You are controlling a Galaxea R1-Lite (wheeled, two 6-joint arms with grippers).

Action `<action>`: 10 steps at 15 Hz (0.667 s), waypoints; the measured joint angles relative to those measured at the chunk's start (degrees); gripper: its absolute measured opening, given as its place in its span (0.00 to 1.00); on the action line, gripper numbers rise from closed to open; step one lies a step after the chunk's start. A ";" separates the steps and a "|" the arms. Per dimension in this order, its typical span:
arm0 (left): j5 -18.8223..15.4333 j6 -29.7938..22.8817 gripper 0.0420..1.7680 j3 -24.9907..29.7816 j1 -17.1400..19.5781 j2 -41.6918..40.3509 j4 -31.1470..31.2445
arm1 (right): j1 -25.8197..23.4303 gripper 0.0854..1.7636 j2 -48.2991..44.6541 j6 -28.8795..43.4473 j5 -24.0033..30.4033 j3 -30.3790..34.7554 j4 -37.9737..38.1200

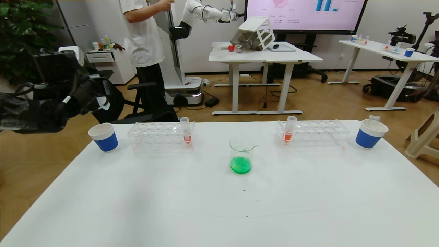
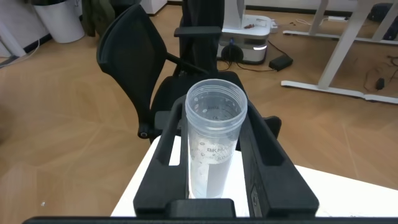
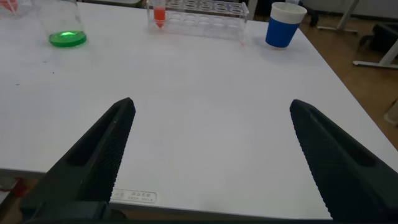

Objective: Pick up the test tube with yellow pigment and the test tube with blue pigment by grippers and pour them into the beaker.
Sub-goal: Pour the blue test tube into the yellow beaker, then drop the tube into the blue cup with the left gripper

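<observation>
Green liquid is sitting in the small clear glass beaker (image 1: pixel 241 156) at the centre of the white table (image 1: pixel 219 206). At the left of the head frame, the black left gripper (image 2: pixel 214 168) is hanging beyond the table's far left corner, clamping an emptied clear plastic tube (image 2: pixel 213 140) between its fingers. The black right gripper (image 3: pixel 211 162) is hovering wide apart over the near right tabletop, gripping nothing. Two clear racks (image 1: pixel 161 136) are each holding an orange-red tube (image 1: pixel 185 130).
</observation>
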 joint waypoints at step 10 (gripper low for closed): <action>-0.09 -0.39 0.27 1.35 4.08 7.17 -6.94 | 0.00 0.98 0.00 0.00 0.00 0.00 0.00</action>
